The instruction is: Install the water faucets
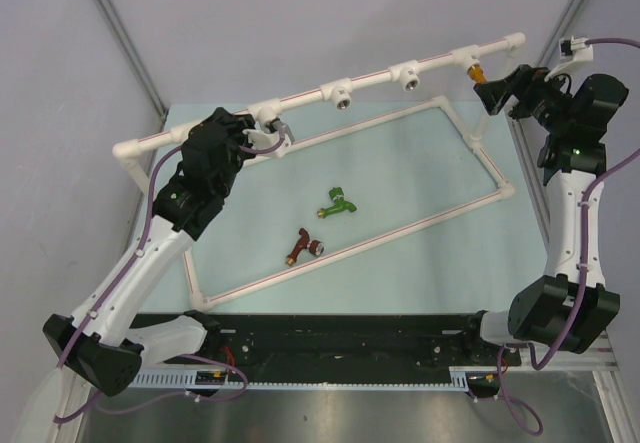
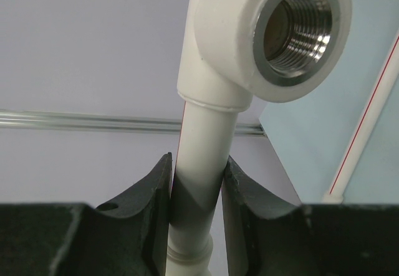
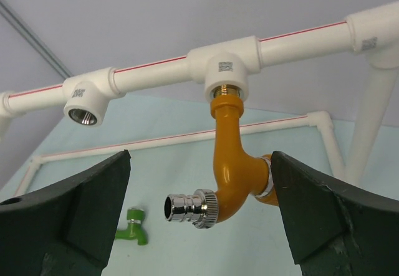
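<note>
While two of the three water faucets are lying loose on the desk (image 1: 420, 263), the job is looking about a third done. Nearest the bases, the red-brown faucet (image 1: 303, 247) is lying on its side inside the base loop of the pipe frame (image 1: 380, 78). The green faucet (image 1: 338, 203) is lying just beyond it, near but apart, and neither is being touched. Further out, the left hand (image 2: 198, 192) is clenching a white pipe section (image 2: 206, 133) just under an empty threaded socket (image 2: 293, 33), apparently bracing the frame. On the far rail, two more sockets (image 1: 343, 96) are showing empty. Farthest, the orange-yellow faucet (image 3: 234, 164) is hanging from its tee socket (image 3: 225, 70), chrome nozzle (image 3: 190, 207) pointing sideways. A little brass thread is showing at the joint, so I'm guessing it may want a last turn. The right hand (image 3: 201, 164) is sitting released, fingers wide either side of it; can't tell if one is grazing it. Remaining: green and red-brown.
</note>
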Robot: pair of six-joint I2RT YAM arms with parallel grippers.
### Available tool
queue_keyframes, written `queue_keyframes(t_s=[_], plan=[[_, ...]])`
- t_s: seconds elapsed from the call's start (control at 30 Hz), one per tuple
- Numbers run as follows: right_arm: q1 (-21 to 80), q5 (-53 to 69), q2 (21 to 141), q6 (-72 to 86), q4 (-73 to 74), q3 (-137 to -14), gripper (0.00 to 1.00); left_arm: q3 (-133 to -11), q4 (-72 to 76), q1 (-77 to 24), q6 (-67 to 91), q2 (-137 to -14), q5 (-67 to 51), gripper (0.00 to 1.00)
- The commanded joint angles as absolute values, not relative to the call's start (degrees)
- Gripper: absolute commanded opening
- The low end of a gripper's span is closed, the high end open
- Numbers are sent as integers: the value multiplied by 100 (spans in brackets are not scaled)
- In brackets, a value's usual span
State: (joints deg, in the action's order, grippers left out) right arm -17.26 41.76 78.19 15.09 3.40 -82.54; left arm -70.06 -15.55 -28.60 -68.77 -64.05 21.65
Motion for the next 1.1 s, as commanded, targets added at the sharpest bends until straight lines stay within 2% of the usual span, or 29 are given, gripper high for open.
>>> queue_keyframes(t_s=[0.0, 0.4, 0.6, 0.7, 0.8, 0.83, 1.0, 1.07], plan=[[-1609, 4325, 7647, 468, 606, -8446, 98, -7128, -1626, -2883, -6355, -6231, 2030, 0], [-1459, 3928, 7936, 9, 932, -8420, 98, -7137, -1635, -2883, -6346, -6223, 2030, 0], [-1415, 4104, 8059, 342, 774, -8429, 90, -7137, -1644, -2883, -6354, -6223, 2039, 1], [-1415, 4245, 8077, 676, 633, -8420, 82, -7128, -1644, -2883, -6346, -6231, 2030, 0], [-1450, 4438, 8103, 1141, 414, -8420, 71, -7128, -1644, -2883, -6346, -6231, 2030, 0], [-1485, 4491, 8104, 1273, 352, -8429, 65, -7137, -1644, -2883, -6346, -6223, 2030, 0], [-1512, 4816, 8226, 2291, -130, -8429, 50, -7128, -1644, -2883, -6346, -6205, 2030, 0], [-1520, 4886, 8244, 2565, -341, -8385, 40, -7128, -1652, -2883, -6346, -6205, 2030, 0]])
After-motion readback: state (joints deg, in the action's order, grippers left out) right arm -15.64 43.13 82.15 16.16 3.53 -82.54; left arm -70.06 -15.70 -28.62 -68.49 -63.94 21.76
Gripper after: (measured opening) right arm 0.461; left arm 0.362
